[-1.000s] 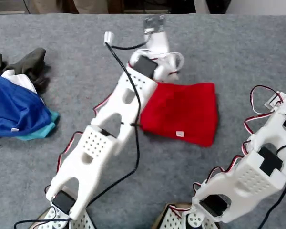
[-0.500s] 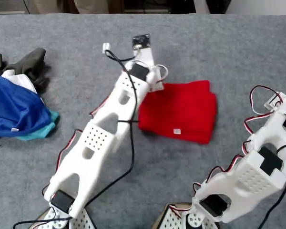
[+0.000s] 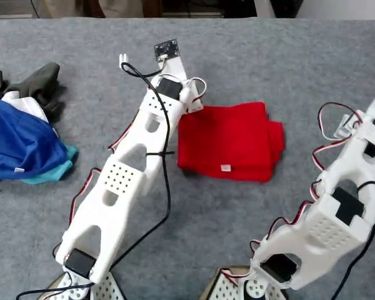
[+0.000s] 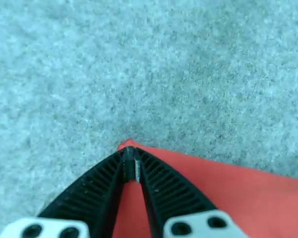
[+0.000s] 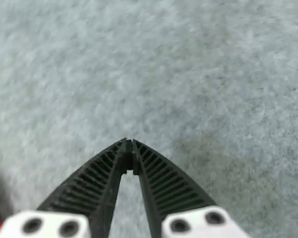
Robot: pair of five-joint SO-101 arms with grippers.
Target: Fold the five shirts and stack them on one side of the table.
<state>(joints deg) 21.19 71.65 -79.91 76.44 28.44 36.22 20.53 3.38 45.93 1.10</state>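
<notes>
- Red shirt [image 3: 228, 140]: folded, mid-table [image 3: 312, 56], well apart from loose shirt pile [image 3: 22, 144] on left arm's side.
- Left gripper [image 4: 130, 161]: fingers closed on shirt corner.
- Right gripper [image 5: 129, 153]: fingers closed, empty, over bare felt.
- Risk: single-corner pinch. Drag across felt likely opens fold, or corner slips free.

Folded flat, a red shirt [image 3: 228, 140] with a small white tag [image 3: 225, 167] lies mid-way across the table [image 3: 312, 69]. At the table's left edge, a blue shirt [image 3: 19, 147], teal shirt [image 3: 57, 169], white shirt [image 3: 25, 104] and olive shirt [image 3: 40, 81] sit crumpled together.
</notes>
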